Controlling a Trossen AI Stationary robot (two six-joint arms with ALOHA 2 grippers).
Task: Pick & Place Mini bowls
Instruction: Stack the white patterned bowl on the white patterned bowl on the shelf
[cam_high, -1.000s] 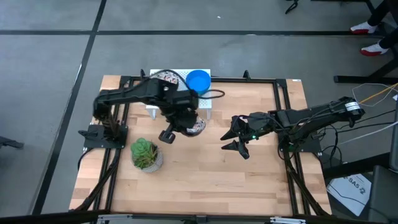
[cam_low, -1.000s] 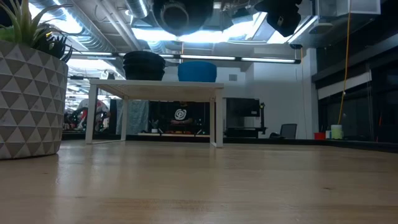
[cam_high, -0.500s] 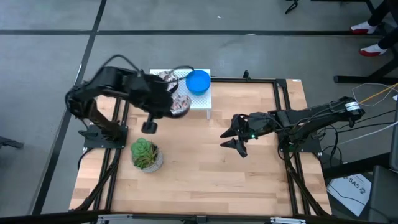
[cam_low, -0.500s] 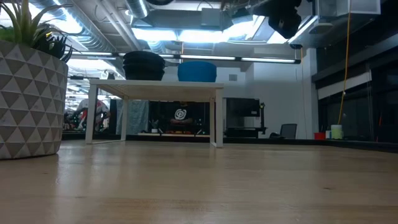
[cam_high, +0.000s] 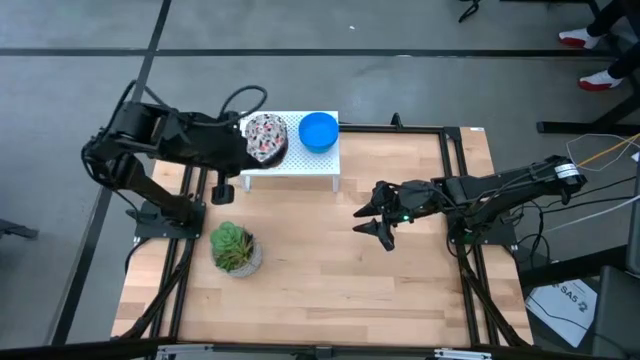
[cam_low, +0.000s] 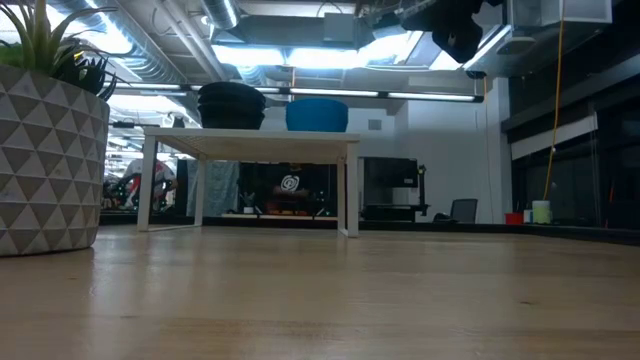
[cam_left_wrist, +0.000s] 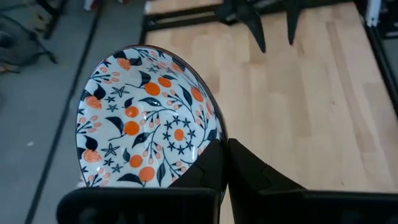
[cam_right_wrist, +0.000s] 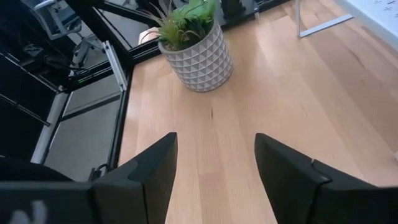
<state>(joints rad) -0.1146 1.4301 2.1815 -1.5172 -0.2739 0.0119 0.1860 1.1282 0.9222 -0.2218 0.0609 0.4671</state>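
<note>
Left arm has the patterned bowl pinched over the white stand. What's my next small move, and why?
Probably lower it a little, then open. The left gripper pinches the floral bowl by its rim above the white stand, beside the blue bowl. The low view already shows a dark bowl there, so settle onto it gently. The right gripper waits open over the table.

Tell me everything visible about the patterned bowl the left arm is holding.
The small round white bowl with orange-and-dark floral pattern has a glossy, ceramic-looking inside and a dark rim. The left tool is shut on its rim, holding it tilted over the small white raised stand, beside the plain bright blue bowl. Whether it touches the stand is unclear.
</note>
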